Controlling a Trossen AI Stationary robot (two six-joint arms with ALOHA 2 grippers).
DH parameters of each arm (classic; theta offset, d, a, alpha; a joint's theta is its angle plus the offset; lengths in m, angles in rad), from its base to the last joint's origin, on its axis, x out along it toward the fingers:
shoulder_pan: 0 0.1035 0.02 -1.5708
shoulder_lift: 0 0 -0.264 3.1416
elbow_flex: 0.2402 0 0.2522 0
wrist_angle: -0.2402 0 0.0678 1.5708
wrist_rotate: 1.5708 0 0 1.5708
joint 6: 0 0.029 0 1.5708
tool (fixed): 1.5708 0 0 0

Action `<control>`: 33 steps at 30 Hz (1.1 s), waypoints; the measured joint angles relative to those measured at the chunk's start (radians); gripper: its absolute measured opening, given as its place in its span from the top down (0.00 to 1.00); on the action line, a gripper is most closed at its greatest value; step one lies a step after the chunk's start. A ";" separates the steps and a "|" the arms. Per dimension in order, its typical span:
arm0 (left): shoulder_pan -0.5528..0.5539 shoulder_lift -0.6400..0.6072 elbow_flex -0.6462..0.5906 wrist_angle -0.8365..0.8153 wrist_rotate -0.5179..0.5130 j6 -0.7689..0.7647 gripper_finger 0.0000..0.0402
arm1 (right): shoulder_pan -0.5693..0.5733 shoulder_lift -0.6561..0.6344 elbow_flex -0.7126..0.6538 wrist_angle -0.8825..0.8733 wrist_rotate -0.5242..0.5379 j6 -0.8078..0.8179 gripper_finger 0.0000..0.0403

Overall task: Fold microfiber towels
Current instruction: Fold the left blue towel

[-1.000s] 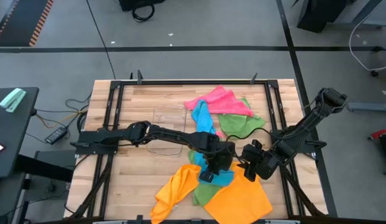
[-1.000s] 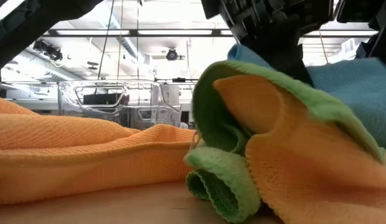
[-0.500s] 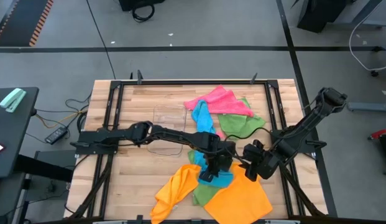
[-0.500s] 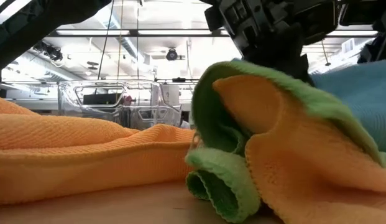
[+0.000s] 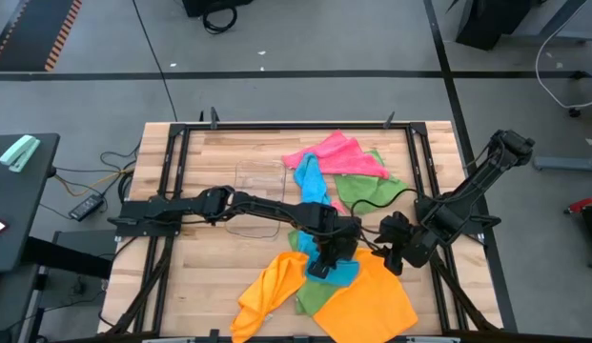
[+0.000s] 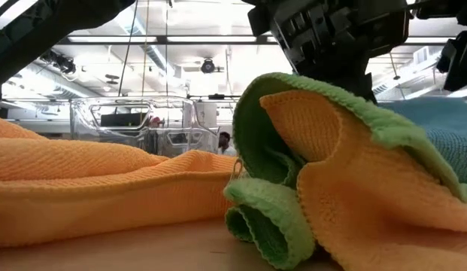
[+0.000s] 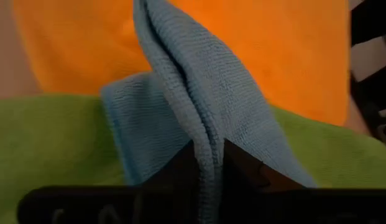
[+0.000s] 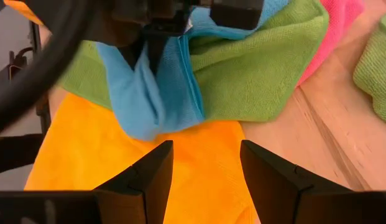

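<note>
None of the microfiber towels (image 5: 338,167) looks folded; they lie heaped centre-right. My left gripper (image 5: 319,270) pinches the blue towel (image 7: 199,112); my right gripper (image 5: 389,259) hangs apart, empty.

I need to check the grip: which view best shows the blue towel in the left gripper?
The left wrist view: the blue towel is pinched between the left gripper fingers. The right wrist view shows it hanging; the high view, mostly hidden; the low view, an edge.
</note>
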 joint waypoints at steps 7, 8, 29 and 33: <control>0.000 0.000 0.000 -0.001 -0.013 -0.024 0.73 | 0.001 0.000 0.000 0.020 0.027 0.000 0.51; -0.002 0.000 0.000 0.000 -0.012 -0.027 0.71 | 0.004 0.000 0.000 0.019 0.032 0.000 0.51; 0.020 -0.078 0.000 -0.018 -0.126 -0.079 0.55 | 0.005 0.001 0.000 0.015 0.048 0.012 0.51; 0.023 -0.114 0.000 -0.026 -0.086 -0.079 0.57 | 0.005 0.001 0.000 -0.002 0.048 0.021 0.51</control>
